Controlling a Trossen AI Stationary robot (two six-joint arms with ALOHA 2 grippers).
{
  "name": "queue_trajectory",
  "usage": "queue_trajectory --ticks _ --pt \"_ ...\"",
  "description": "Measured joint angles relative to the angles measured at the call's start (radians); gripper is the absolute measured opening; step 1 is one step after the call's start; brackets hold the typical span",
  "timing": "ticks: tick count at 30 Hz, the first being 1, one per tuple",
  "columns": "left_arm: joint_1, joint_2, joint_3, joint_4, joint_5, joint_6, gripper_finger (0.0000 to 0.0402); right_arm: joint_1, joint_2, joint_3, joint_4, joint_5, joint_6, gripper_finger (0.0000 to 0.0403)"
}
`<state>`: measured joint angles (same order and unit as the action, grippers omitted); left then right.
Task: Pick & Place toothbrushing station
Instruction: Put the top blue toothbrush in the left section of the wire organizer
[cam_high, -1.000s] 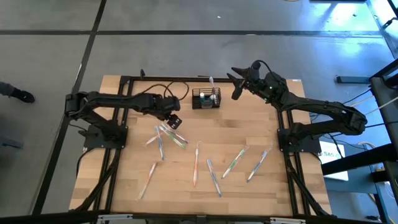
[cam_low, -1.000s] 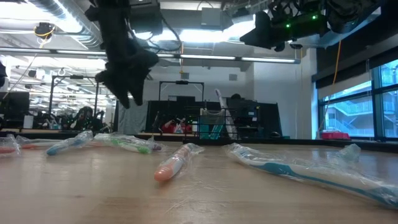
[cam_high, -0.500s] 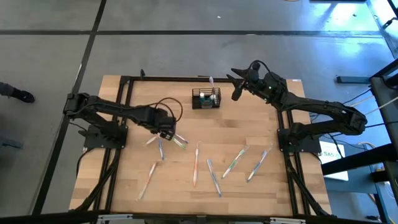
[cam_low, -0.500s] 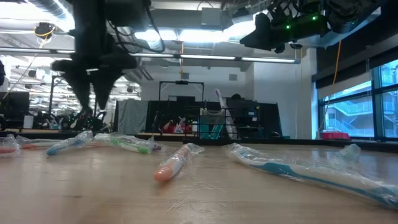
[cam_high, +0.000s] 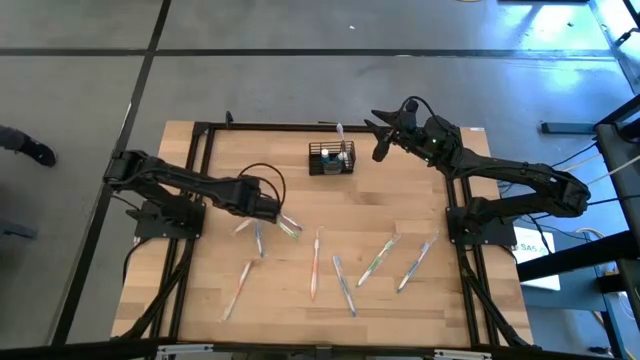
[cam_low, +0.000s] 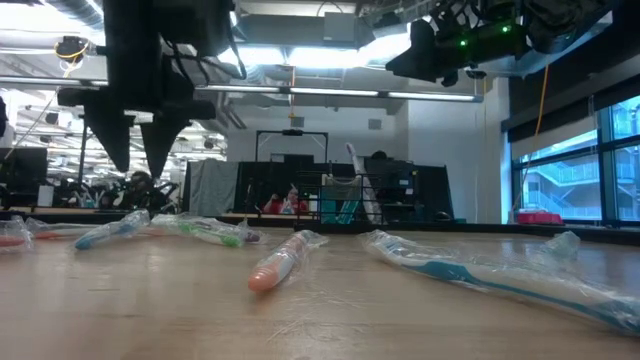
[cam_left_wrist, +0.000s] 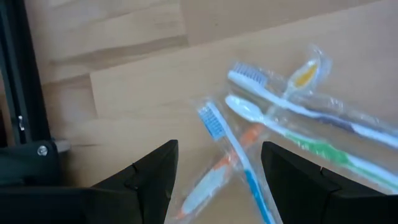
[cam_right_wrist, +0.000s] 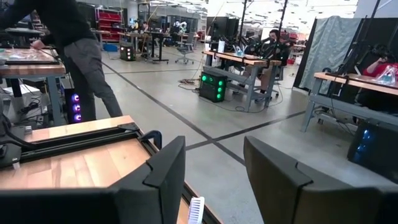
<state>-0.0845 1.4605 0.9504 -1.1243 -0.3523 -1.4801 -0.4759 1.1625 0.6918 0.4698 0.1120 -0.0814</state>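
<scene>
Caddy (cam_high: 331, 159) stands at the upper middle of the high view, near the table's (cam_high: 400, 210) far edge, black mesh with a brush and teal tubes upright inside it; nothing grips it yet

Largest to smallest: table, then the two arms. Right gripper (cam_high: 379, 139) hangs just right of the caddy, upper right of centre, fingers parted and holding nothing. Left gripper (cam_high: 277, 208) hovers left of centre, directly over a loose bunch of wrapped brushes (cam_high: 268, 218), fingers partly open and empty. More wrapped brushes (cam_high: 345, 270) lie scattered across the lower middle of the table

To do this step well, I judge the left gripper should settle on a single brush handle (cam_left_wrist: 239, 155) rather than the crossed heap, coming down square so the slippery wrap doesn't slide out, and pinch mid-handle so the brush stays level for the carry to the caddy

No brand, label or writing can be read anywhere except "SAS" on the white sheet at the right
</scene>
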Motion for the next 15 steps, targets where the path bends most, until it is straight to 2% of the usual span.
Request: queue_trajectory --ticks 5,15 --pt "0.0 0.05 0.0 0.004 -0.022 -0.027 0.0228 0.0 0.0 0.0 -0.011 0.0 0.003 0.0167" --pt "0.0 0.147 0.0 0.066 0.005 -0.028 0.0228 0.0 0.0 0.0 -0.019 0.0 0.018 0.0167"
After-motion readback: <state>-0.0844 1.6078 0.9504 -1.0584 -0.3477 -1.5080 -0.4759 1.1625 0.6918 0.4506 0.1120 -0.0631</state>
